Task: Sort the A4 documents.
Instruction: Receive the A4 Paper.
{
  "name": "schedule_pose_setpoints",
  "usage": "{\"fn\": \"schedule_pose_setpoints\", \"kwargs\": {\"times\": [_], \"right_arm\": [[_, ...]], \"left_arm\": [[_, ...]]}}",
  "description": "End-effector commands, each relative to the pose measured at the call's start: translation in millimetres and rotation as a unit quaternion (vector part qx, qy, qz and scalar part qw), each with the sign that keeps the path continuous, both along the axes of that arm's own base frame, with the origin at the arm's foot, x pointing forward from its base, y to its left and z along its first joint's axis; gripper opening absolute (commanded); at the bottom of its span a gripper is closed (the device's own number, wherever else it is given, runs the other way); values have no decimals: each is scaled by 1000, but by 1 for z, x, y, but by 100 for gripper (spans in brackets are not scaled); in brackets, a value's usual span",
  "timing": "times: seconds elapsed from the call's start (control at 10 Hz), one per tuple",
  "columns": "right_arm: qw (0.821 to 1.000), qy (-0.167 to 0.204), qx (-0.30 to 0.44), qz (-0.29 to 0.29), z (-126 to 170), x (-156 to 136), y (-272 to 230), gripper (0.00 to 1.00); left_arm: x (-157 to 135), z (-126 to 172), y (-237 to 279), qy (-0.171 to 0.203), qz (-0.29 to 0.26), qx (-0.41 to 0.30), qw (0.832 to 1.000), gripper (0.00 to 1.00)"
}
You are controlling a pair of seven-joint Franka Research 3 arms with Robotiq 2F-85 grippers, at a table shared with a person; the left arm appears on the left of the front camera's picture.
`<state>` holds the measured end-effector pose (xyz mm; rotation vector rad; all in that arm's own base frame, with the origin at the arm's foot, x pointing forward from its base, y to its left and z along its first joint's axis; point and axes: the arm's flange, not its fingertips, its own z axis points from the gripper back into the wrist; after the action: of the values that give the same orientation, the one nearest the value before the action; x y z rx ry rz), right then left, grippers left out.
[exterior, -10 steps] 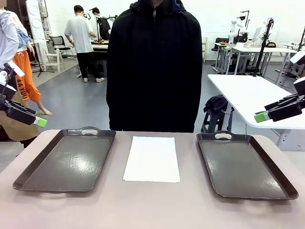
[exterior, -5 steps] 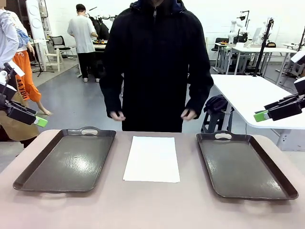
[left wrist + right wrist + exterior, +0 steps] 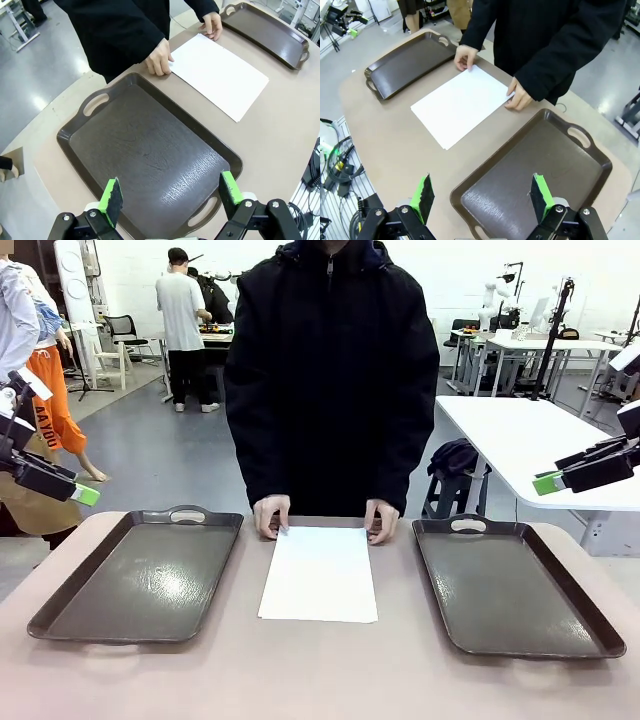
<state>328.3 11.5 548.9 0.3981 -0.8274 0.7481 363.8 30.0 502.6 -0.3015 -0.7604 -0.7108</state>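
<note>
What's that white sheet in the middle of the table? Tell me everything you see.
The A4 documents look like plain white, blank, thin paper; sheet count unclear. They lie flat on the table between the left tray and right tray, touching neither. One hand and the other hand of the person rest on the far corners.

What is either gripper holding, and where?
Nothing: left gripper and right gripper are open, empty. The person's hands touch far corners of the white paper sheet.
</note>
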Motion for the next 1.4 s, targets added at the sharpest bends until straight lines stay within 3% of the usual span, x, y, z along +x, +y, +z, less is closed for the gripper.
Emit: {"fn": "schedule_pose_setpoints", "kwargs": {"times": [0.0, 1.3], "right_arm": [[1000, -2, -6, 4, -2, 1, -1, 100], [1000, -2, -6, 4, -2, 1, -1, 100]], "left_arm": [[1, -2, 2, -2, -6, -1, 1000, 100], [1, -2, 2, -2, -6, -1, 1000, 100]]}}
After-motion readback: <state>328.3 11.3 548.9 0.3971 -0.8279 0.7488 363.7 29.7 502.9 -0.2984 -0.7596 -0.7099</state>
